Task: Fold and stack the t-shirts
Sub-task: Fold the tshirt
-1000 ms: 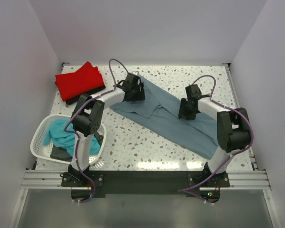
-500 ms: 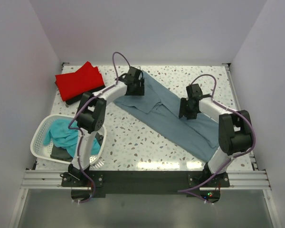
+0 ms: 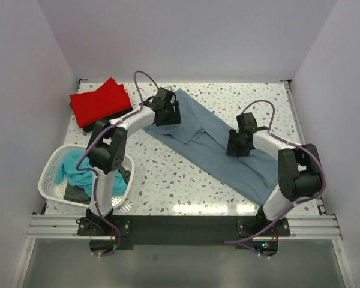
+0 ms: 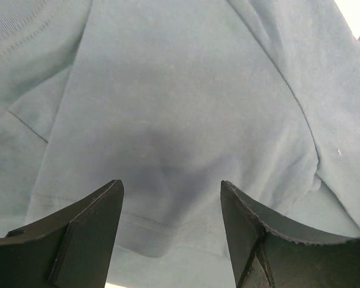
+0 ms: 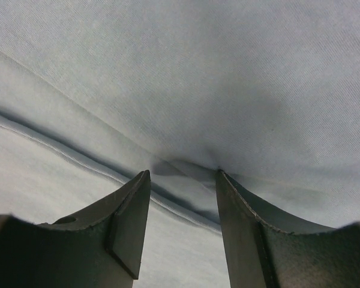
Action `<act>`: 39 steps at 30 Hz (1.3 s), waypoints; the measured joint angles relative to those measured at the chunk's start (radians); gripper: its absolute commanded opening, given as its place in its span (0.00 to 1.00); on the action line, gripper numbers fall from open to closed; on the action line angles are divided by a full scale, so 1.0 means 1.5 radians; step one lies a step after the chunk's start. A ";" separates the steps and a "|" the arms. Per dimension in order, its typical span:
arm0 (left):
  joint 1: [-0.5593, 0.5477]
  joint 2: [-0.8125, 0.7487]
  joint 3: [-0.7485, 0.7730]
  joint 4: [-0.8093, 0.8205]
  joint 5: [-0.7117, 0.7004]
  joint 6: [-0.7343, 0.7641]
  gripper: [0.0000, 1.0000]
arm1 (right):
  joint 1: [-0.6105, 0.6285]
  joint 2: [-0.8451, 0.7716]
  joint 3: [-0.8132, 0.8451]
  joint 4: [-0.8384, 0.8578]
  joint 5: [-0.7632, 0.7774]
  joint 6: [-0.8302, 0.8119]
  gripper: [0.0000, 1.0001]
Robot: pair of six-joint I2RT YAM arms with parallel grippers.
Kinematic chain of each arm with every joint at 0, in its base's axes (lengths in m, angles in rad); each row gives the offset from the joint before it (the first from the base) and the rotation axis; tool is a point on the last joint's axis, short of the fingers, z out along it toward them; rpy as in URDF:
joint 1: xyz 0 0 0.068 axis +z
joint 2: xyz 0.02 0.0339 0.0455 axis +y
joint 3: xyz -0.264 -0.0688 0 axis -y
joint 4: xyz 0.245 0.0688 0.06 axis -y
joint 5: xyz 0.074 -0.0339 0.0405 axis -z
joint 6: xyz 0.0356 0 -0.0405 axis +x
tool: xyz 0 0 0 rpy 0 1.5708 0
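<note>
Left gripper [image 4: 171,186] slightly farther left, right gripper [image 5: 183,174] nearer, over one grey-blue t-shirt [image 3: 211,151]

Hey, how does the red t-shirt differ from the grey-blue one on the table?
The red t-shirt is folded compact at the far left corner; the grey-blue t-shirt lies spread diagonally across the middle, creased. Red takes little room, grey-blue far more. Both are plain, single-colour cloth.

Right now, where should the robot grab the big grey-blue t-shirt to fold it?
From straight above, since the grey-blue t-shirt lies flat and offers no side to grab. Best spots, I think: the stitched edge at its far-left end, under the open left gripper, and the raised crease under the open right gripper, a ridge that's easy to pinch.
</note>
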 measured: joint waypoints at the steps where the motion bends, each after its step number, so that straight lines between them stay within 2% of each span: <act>1: 0.001 0.001 -0.005 0.004 0.004 -0.004 0.71 | 0.000 -0.001 -0.003 0.001 0.000 0.001 0.52; 11: 0.031 0.036 -0.018 0.046 0.063 -0.037 0.70 | 0.000 -0.006 -0.009 -0.002 -0.015 0.002 0.52; 18: 0.054 0.098 0.068 0.062 0.094 -0.035 0.71 | 0.002 -0.007 -0.009 -0.008 -0.051 0.006 0.52; 27: 0.071 0.208 0.233 0.062 0.137 -0.009 0.71 | 0.022 -0.005 -0.006 -0.021 -0.075 0.021 0.52; 39: 0.085 0.246 0.285 0.090 0.169 0.002 0.72 | 0.036 0.026 0.061 -0.094 -0.064 0.020 0.52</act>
